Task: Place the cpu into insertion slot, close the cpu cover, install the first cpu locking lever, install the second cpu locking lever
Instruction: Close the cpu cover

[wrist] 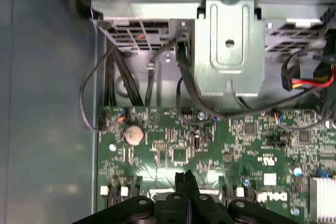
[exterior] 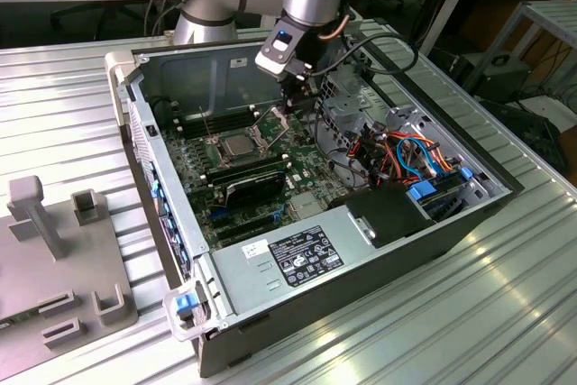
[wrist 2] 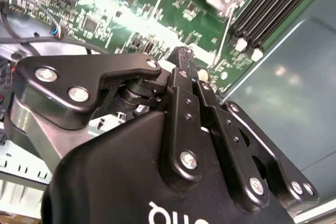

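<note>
Inside the open computer case (exterior: 162,196), close above the green motherboard (exterior: 302,169): the gripper (exterior: 290,107), at the end of the arm reaching down from the far side. Fingers pressed together in both wrist views, meeting along 1 thin seam in the first wrist view at the gripper (wrist: 187,174), with nothing visible between them. Textured tips of the gripper (wrist 2: 181,55) poised over the board in the second wrist view; contact with the board impossible to judge.

Toward the exterior view's left of the fingertips, near but apart: the cpu (exterior: 236,144), silver-grey top up, lying flat in the insertion slot (exterior: 220,147). Between chip and fingertips, at the slot's edge: the cpu cover (exterior: 272,120), apparently tipped up rather than lying over the chip. Whether touched by the fingers, cannot tell. Beside the slot, thin metal levers (exterior: 209,123) standing raised.

Past the fingertips in the second wrist view: long black memory slots (wrist 2: 273,3) with white latches. Beyond the fingers in the first wrist view: a round coin battery (wrist: 134,135) on the board, then black cables (wrist: 184,77) and a silvery metal bracket (wrist: 229,35).

Nearer the exterior camera: a labelled power supply (exterior: 302,259). Toward the exterior view's right, a bundle of coloured wires (exterior: 410,155). Under the case, a ribbed metal table (exterior: 505,313). On it, at the exterior view's left, a grey fixture plate (exterior: 54,259).
</note>
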You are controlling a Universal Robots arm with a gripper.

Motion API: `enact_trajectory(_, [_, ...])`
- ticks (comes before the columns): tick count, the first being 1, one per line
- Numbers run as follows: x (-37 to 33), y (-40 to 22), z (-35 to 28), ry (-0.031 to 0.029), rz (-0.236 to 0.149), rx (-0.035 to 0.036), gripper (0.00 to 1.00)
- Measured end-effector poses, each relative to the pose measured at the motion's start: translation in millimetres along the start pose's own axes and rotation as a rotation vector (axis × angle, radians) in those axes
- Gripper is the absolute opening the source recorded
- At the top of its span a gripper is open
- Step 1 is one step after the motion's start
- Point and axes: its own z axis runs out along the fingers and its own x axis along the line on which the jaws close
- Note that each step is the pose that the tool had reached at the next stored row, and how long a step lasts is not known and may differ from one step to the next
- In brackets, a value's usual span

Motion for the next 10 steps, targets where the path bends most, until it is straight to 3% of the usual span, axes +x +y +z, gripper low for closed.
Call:
enact_trajectory(3, [0.0, 5.0, 0.2, -0.0001, 0.0, -0.0001, 0.11])
enact_trajectory(7, [-0.1, 5.9, 0.5, -0.0001, 0.0, 0.0, 0.11])
enact_trajectory(10, [0.0, 7.4, 4.2, -0.0001, 0.0, 0.0, 0.11])
